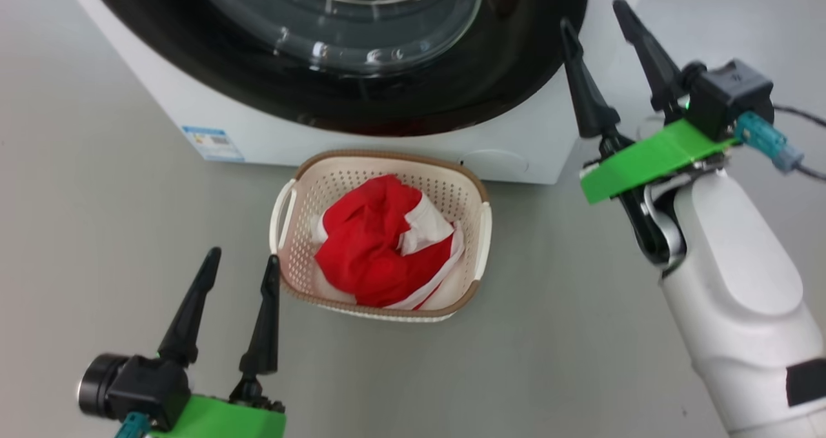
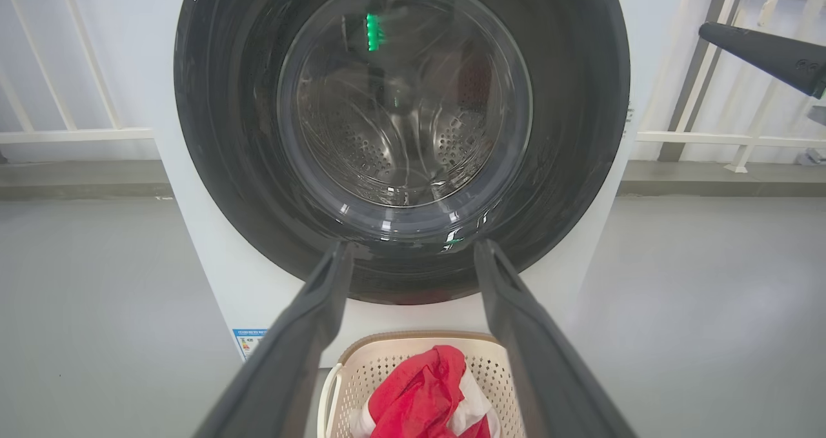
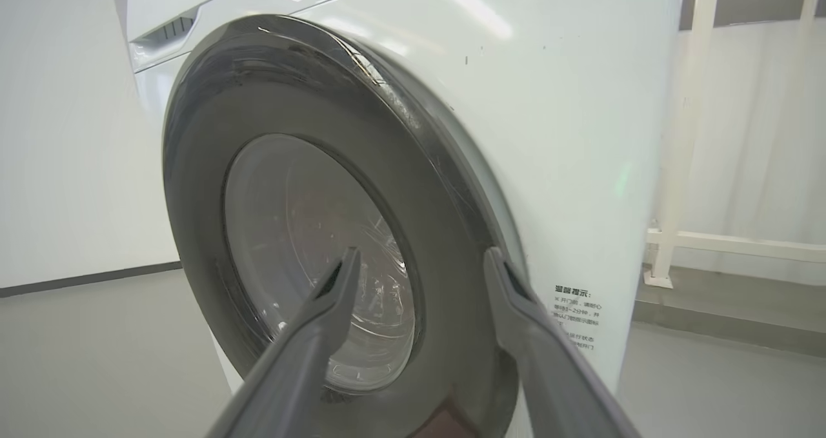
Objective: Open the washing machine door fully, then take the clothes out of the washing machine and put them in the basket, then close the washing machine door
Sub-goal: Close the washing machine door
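1. Head view: the left gripper sits low beside the basket, jaws released and empty. The clothes lie inside the basket, on the floor before the washing machine. The right gripper is held high near its right corner, jaws released and empty.
2. Left wrist view: the fingers point squarely at the shut washing machine door.
3. Right wrist view: the fingers point obliquely at the door's rim.

The left pincer, two long dark tapering fingers on a green plastic wrist plate, sits at the lower left of the head view. Its fingers are spread apart and grip nothing. The right pincer stands high at the upper right on a glossy white forearm, its fingers likewise splayed wide and empty.
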